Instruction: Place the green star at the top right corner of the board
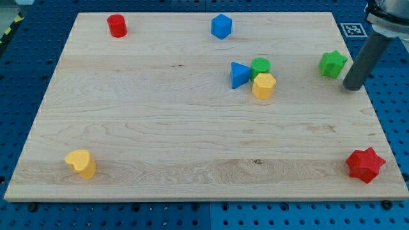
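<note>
Star, green (333,64), sits near the table's (160,140) right edge, below the top right corner. My tip (351,86) stands just right of it and slightly lower, seemingly apart; no hand exists to open or close.

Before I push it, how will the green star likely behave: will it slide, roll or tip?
The green star looks low and flat-based, so it should slide rather than roll or tip. Its points may make it rotate if my tip, now just to its lower right, pushes off-centre. The wooden board looks smooth, so it probably slides easily.
</note>
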Tool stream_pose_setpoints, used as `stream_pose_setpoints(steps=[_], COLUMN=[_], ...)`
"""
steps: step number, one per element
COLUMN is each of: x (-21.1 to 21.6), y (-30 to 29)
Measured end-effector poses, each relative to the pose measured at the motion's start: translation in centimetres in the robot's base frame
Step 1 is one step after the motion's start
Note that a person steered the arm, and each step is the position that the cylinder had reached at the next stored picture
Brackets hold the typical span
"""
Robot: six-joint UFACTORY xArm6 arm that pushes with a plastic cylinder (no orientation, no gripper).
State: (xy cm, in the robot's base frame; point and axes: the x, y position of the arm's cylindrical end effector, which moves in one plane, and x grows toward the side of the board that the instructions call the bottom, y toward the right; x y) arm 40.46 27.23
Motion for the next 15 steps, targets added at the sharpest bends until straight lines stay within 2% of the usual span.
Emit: stream_pose_setpoints(steps=[1,2,4,5,8,9,10,12,14,15], x=[-5.5,-6.5,2.3,3.7,-5.5,-1.2,0.0,-9.4,-3.5,-5.6], y=[0.0,0.0,1.3,0.9,0.0,1.3,-1.1,-0.9,-1.7,-3.8])
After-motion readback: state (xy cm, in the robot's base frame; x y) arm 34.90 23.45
